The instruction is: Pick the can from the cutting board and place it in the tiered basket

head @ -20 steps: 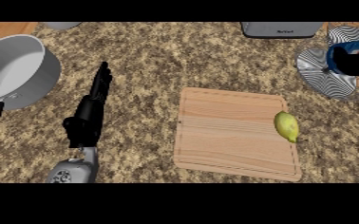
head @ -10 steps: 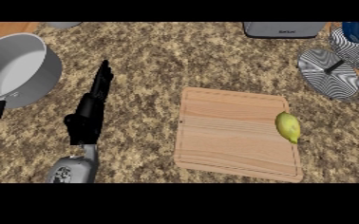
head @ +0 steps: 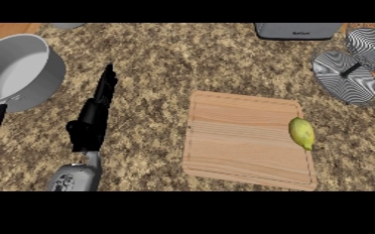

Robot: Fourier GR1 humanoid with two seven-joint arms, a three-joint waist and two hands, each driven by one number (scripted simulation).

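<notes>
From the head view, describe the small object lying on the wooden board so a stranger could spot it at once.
Find the wooden cutting board right of centre on the speckled counter. At its right edge lies a small yellow-green fruit, oval, the only thing on the board.

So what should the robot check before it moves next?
1. Can on the cutting board: not ok, only a yellow-green fruit lies at its right edge.
2. Can anywhere in view: not ok, none shows.
3. Tiered basket in view: ok, striped tiers at the right edge.
4. Left hand free: ok, fingers straight, holding nothing.
5. Right hand: cannot tell, not in view.
6. Pot clear of the left hand: ok, apart.
</notes>
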